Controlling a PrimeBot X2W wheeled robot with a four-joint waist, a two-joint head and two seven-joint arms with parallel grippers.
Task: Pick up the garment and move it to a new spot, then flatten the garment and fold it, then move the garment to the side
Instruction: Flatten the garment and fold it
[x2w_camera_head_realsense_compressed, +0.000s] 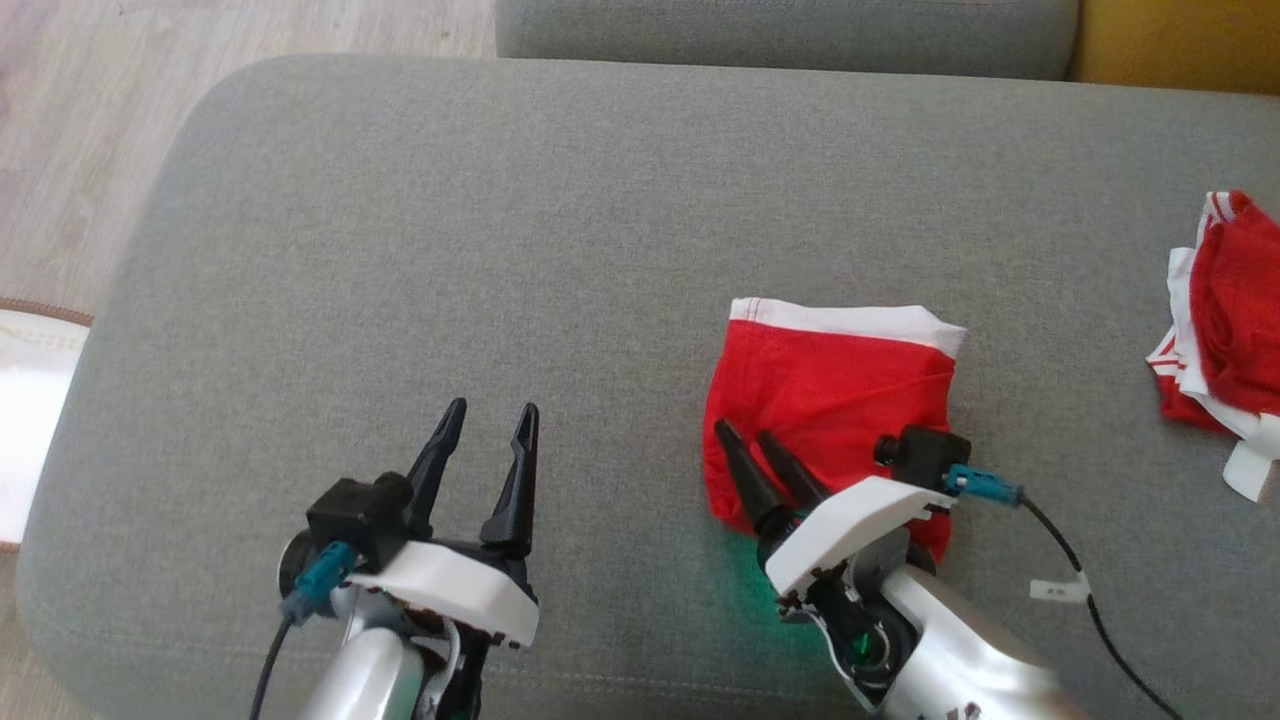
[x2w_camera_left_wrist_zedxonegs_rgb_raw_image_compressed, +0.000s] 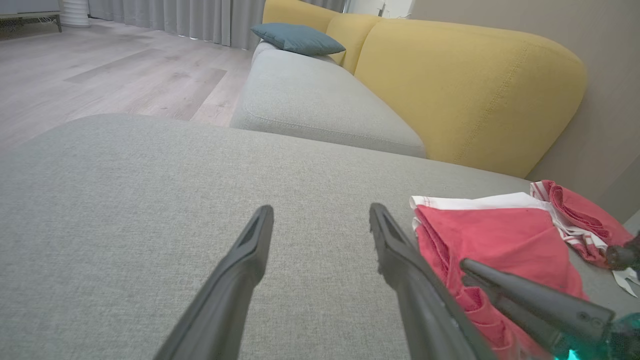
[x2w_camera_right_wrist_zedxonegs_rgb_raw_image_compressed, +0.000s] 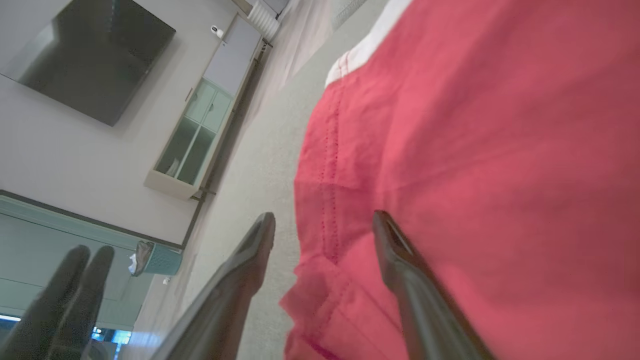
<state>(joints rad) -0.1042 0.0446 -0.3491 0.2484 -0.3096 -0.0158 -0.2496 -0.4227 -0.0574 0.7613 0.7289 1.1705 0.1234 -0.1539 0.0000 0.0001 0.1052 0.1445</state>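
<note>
While the left gripper hovers over bare upholstery at the near left of the wide grey fabric sofa seat, its two long dark fingers stand well apart with nothing between them. The folded red cloth garment with a white waistband lies flat on the same seat, right of the middle and toward the near edge, with its white band along the far side.

The right gripper is at the garment's near left corner, pointing away and to the left. Its fingers are apart. In the right wrist view one finger lies over the red cloth and the other over the grey seat just beside the stitched hem, so the garment's edge runs between them. Whether either fingertip touches the cloth cannot be told, and nothing is clamped. A green glow falls on the seat under that wrist.

A crumpled heap of red and white clothing sits at the far right edge of the seat, well apart from the folded garment. The left wrist view shows the garment just right of the left gripper, with the heap behind it. Beyond them are a rounded yellow upholstered sofa back and a blue-grey throw pillow. Pale wood plank flooring shows to the far left of the seat.
</note>
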